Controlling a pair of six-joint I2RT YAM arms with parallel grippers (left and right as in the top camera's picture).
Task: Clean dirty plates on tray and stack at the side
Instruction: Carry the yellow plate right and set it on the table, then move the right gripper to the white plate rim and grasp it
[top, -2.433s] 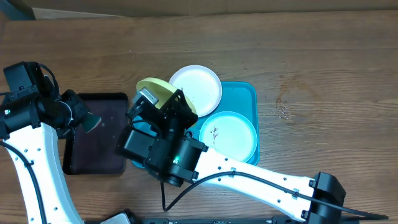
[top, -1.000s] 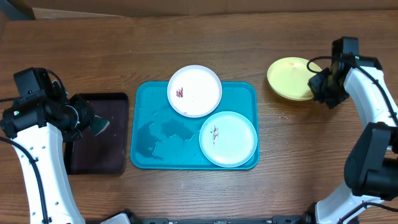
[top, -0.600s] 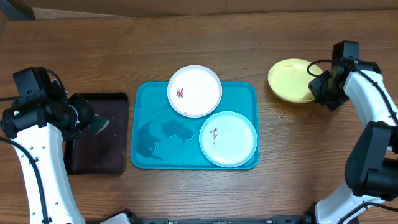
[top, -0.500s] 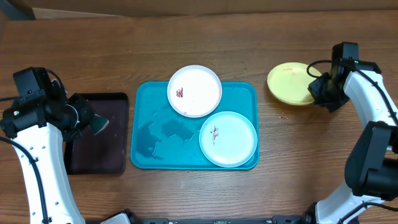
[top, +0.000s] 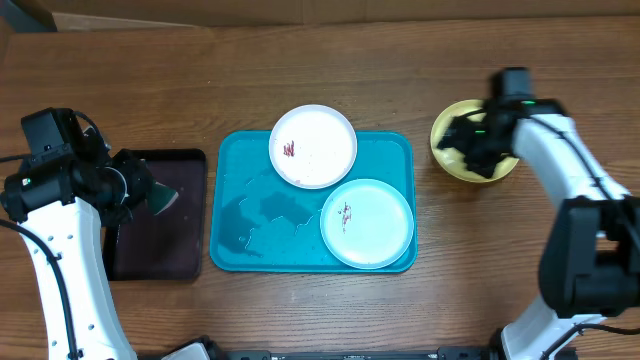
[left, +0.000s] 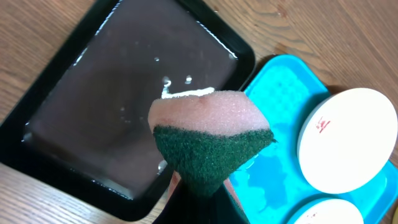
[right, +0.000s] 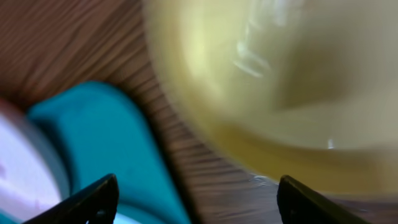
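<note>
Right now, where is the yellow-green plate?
In the overhead view, the yellow-green plate lies on the table at the right, outside the turquoise tray, under the right end effector.

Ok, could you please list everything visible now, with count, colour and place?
Wooden table: one, brown.
Rectangular turquoise plastic tray: one, table centre.
Rectangular black tray: one, left of the turquoise tray.
Round white plastic plate: one, red smears, turquoise tray's far edge.
Round pale blue rimmed plastic plate: one, red smears, turquoise tray's near right corner.
Round yellow-green rimmed plastic plate: one, on the table, right of the turquoise tray.
Sponge: one, pink with green pad, above the black tray.
Robot's left gripper: shut on the sponge.
Robot's right gripper: open, over the yellow-green plate.
</note>
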